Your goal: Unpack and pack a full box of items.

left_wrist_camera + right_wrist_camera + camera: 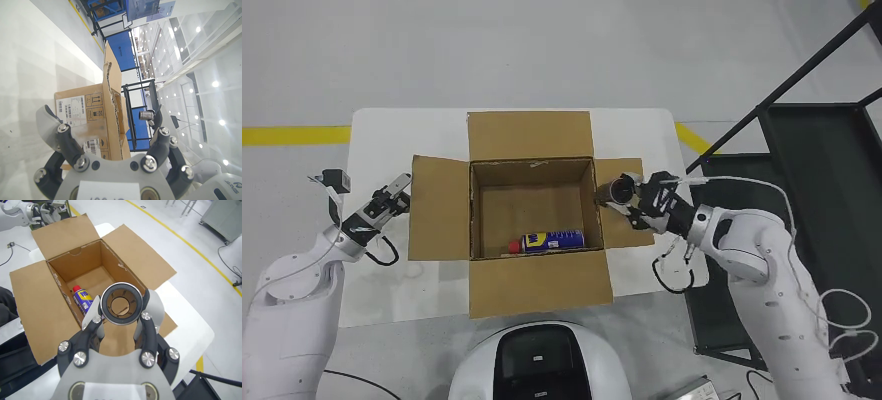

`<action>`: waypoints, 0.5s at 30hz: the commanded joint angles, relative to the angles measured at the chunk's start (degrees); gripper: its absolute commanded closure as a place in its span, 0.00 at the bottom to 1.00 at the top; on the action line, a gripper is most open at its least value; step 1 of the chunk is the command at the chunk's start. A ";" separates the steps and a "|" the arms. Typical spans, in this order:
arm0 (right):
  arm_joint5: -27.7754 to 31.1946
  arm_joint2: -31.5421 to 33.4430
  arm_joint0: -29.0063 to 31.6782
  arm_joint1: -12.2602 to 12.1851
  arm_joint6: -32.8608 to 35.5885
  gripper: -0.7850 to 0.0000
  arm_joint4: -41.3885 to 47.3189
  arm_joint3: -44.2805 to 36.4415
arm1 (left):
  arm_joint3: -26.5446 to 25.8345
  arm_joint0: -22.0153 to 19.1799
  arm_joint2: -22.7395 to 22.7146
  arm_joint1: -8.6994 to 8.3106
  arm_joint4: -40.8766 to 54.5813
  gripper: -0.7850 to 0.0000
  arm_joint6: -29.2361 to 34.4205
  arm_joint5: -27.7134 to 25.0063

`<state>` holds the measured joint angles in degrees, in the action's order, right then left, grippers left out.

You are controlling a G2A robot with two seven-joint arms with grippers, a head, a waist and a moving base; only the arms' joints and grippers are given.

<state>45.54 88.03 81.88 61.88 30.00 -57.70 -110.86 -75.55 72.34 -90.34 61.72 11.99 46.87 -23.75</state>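
**Right gripper.** The right gripper is closed on a metal cylinder, a hollow sleeve with a dark rim. 1 finger presses on each side of its outer wall. The open bore faces up, so the sleeve's axis runs across the line of the fingers. The gripper hangs over the box's right-hand flap, at the edge of the opening.

**Box.** The cardboard box stands on the white table with all 4 flaps folded outward. Its opening lies ahead of and below the right gripper's fingertips.

**Contents.** 1 spray can, blue and yellow with a red cap, lies on its side on the box floor. It is below the held cylinder and rests along the wall on the robot's side. Its cap points away from the right gripper, toward the left one.

**Left gripper.** The left gripper is spread wide and holds nothing. It sits over the table just beside the outer edge of the left flap. The labelled side wall of the box is directly ahead of its fingers. Whether a fingertip touches the flap cannot be determined.
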 commanded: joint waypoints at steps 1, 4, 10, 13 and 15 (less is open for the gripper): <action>-0.65 -4.02 -3.08 0.19 1.95 1.00 -0.17 1.07 | 0.00 0.00 0.00 0.00 0.00 0.00 0.00 0.00; -1.90 -8.34 -6.39 0.54 2.78 1.00 -1.06 2.97 | 0.00 0.00 0.00 0.00 0.00 0.00 0.00 0.00; -2.65 -10.23 -7.75 0.80 1.23 1.00 0.48 5.24 | 0.00 0.00 0.00 0.00 0.00 0.00 0.00 0.00; -2.65 -10.23 -7.75 0.80 1.23 1.00 0.48 5.24 | 0.00 0.00 0.00 0.00 0.00 0.00 0.00 0.00; -2.65 -10.23 -7.75 0.80 1.23 1.00 0.48 5.24 | 0.00 0.00 0.00 0.00 0.00 0.00 0.00 0.00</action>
<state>42.89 77.79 74.13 62.67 31.23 -57.22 -105.63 -75.55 72.34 -90.34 61.72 11.99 46.87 -23.75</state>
